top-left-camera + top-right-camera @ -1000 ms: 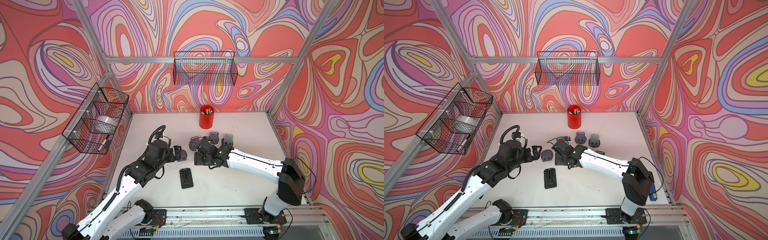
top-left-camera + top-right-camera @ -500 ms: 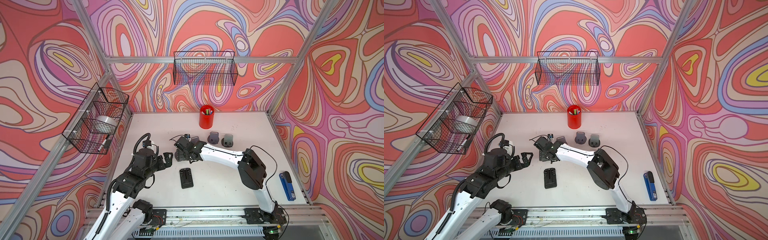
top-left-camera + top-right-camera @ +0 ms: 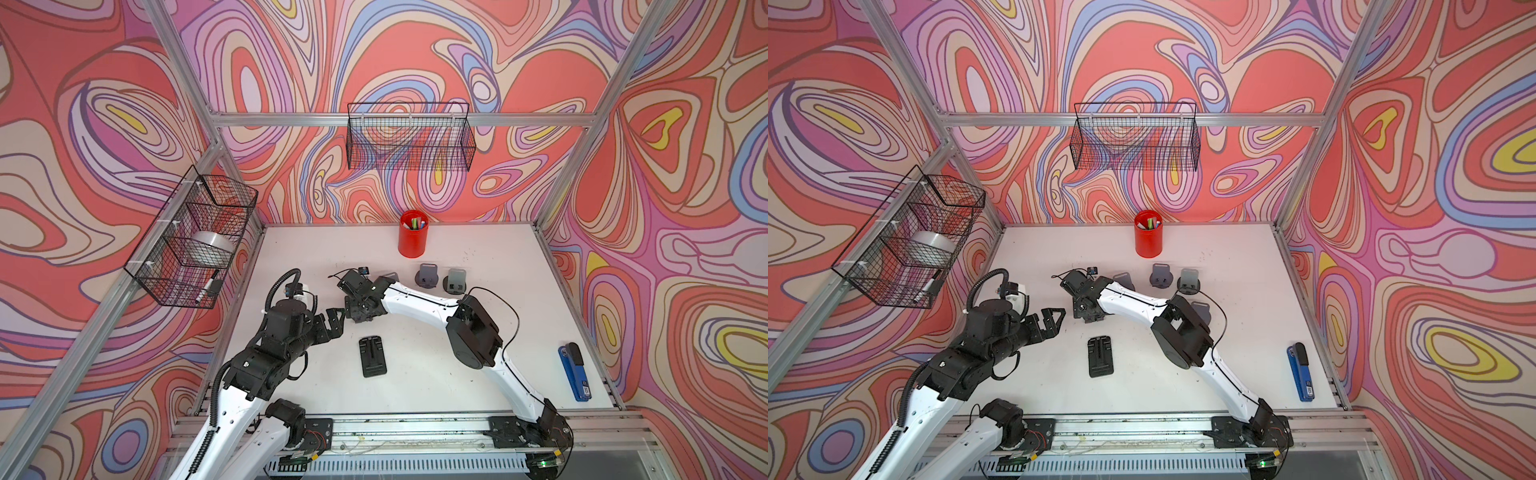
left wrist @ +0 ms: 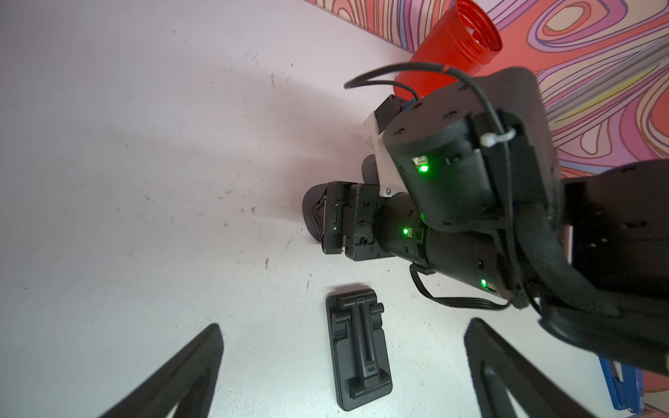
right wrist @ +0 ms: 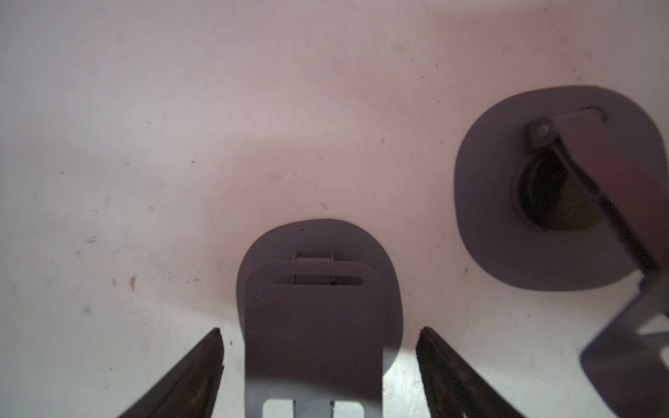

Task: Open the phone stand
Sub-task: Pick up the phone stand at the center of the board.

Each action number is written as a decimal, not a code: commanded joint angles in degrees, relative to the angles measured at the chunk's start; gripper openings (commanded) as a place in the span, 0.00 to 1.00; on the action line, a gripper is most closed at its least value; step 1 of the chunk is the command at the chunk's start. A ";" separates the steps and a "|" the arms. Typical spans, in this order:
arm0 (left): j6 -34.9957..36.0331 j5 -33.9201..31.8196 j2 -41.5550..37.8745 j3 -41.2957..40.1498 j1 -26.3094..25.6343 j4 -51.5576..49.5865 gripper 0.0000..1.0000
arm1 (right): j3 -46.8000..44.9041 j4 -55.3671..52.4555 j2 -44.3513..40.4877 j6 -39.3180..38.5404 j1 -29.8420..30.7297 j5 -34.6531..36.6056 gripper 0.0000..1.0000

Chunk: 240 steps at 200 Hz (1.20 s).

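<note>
Though flat, a matte black rectangular phone stand (image 3: 372,356)

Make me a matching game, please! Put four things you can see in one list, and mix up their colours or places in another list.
Things:
1. pen cup
2. stapler
3. folded phone stand
4. bowl

Colour or place:
A. blue
B. black, lying flat on the table
C. red
D. inside the wire basket

Right pairs: 1-C, 2-A, 3-B, 4-D.
</note>
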 commanded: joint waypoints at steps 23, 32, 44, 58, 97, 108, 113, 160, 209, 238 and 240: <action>0.51 -0.02 -0.28 -1.54 0.51 -1.65 1.00 | 1.71 -3.04 2.29 -1.18 -0.29 -0.45 0.84; 0.47 0.14 -0.09 -1.63 0.50 -1.49 1.00 | 1.71 -3.00 2.60 -1.30 -0.30 -0.71 0.83; 0.50 0.31 0.17 -1.80 0.52 -1.38 1.00 | 1.80 -2.90 3.00 -1.50 -0.30 -1.19 0.81; 0.43 0.49 0.47 -1.93 0.54 -1.18 1.00 | 2.12 -2.85 3.54 -1.64 -0.31 -1.80 0.78; 0.29 1.11 0.71 -2.76 0.62 -0.60 1.00 | 3.43 -3.42 4.39 -1.97 -0.33 -2.26 0.62; 0.23 1.18 0.72 -2.89 0.58 -0.54 1.00 | 3.47 -3.36 4.31 -1.96 -0.30 -2.30 0.55; 0.15 1.20 0.77 -3.01 0.58 -0.51 1.00 | 3.47 -3.34 4.31 -1.92 -0.30 -2.30 0.52; -0.11 1.46 1.01 -3.12 0.76 -0.50 1.00 | 0.84 -1.99 2.13 -0.93 -0.30 -2.23 0.24; -0.94 3.98 1.07 -3.46 0.95 1.02 1.00 | -6.47 1.65 -6.74 -0.65 -0.34 -3.65 0.15; -2.29 9.22 2.11 -3.75 1.87 4.12 0.98 | -14.97 6.39 -15.82 0.08 -0.33 -5.69 0.11; -2.46 9.51 2.16 -3.87 1.94 4.43 0.98 | -15.45 6.53 -16.37 0.14 -0.30 -5.83 0.11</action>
